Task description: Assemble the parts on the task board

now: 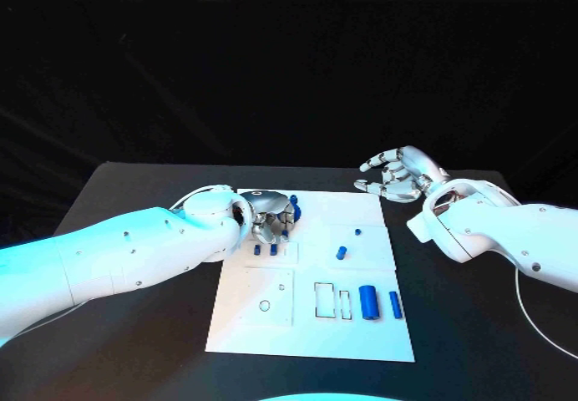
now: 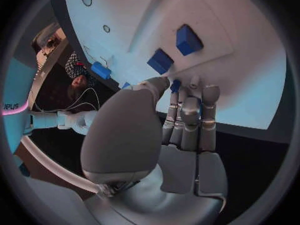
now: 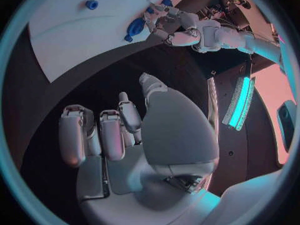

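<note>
The white task board [image 1: 316, 330] lies in the middle of the black table. My left hand [image 1: 271, 215] reaches down onto its far left part, and a small blue part [image 2: 175, 85] sits pinched between the thumb and the fingertips. Just beyond the fingertips two blue blocks [image 2: 187, 39] [image 2: 160, 61] stand in a raised oblong plate. My right hand [image 1: 398, 174] hovers above the table off the board's far right corner, its fingers loosely bent and apart, with nothing in them. The right wrist view shows the left hand [image 3: 165, 22] at the board's edge.
Other blue parts on the board: a short peg [image 1: 342, 251], a tiny one [image 1: 359, 230], a thick cylinder [image 1: 368, 302] and a thinner one [image 1: 395, 304] beside two rectangular slots [image 1: 325, 301]. Bare black table [image 1: 133, 334] runs along both sides of the board.
</note>
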Controlling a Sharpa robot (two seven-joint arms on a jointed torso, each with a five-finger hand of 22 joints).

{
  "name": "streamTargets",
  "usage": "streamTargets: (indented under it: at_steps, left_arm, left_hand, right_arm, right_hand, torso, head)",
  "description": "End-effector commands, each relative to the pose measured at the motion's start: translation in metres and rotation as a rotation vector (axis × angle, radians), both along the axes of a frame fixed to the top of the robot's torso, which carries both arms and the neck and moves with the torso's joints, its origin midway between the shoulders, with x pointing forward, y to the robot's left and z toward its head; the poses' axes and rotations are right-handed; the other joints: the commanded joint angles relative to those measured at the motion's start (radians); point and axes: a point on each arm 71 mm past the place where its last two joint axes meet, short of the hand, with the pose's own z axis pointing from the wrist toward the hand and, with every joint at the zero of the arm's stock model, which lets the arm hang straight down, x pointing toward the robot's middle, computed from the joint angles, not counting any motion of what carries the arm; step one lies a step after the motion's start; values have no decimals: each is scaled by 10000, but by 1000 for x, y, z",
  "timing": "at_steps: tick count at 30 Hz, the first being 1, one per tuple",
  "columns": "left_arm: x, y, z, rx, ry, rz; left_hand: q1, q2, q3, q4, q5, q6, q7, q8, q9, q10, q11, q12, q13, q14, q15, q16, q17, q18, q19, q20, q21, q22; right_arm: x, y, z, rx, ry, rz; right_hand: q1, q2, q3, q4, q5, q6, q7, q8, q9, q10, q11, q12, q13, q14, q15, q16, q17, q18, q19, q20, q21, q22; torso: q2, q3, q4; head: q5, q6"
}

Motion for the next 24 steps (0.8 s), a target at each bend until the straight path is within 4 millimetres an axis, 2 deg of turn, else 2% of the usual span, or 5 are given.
streamTargets:
  at_steps: [1,13,24]
  left_arm:
    - [2,0,-2,309,54,74]
    - [3,-1,-2,98,4,69]
    - [3,-2,-3,42,153,-42]
  left_hand:
    - [137,38,115,-44,-29,110,-16,-72,-72,125,-23,-84,-86,78,2,76,8,-17,100,-6,103,65]
    - [141,158,568,-269,-46,480,-102,-207,-353,629,-142,-230,-385,308,-94,356,249,-93,361,-80,481,519]
    - [-75,309,913,-806,-77,1436,-316,-356,-532,1649,-402,-698,-768,701,-313,732,682,-201,702,-246,970,1123]
  right_arm:
    - [-1,2,0,-15,-77,140]
    - [-1,2,0,-16,-69,152]
    - [-1,2,0,-15,-58,159]
  right_hand:
    - [-59,3,66,-19,24,-8,-31,37,-14,-37,-13,-28,9,413,-66,-61,110,148,34,-99,-18,1627]
    - [-61,19,84,-17,42,-1,-34,49,-17,-12,-16,-8,24,419,-69,-59,126,144,46,-102,-6,1635]
    - [-65,30,93,-15,50,12,-37,60,-15,20,-19,27,54,424,-70,-55,139,141,52,-103,1,1639]
  torso:
    - [-1,-5,1]
    - [-4,8,5]
    - [-3,6,4]
  head:
    - [-2,2]
    - [-11,-33]
    - [-13,-48]
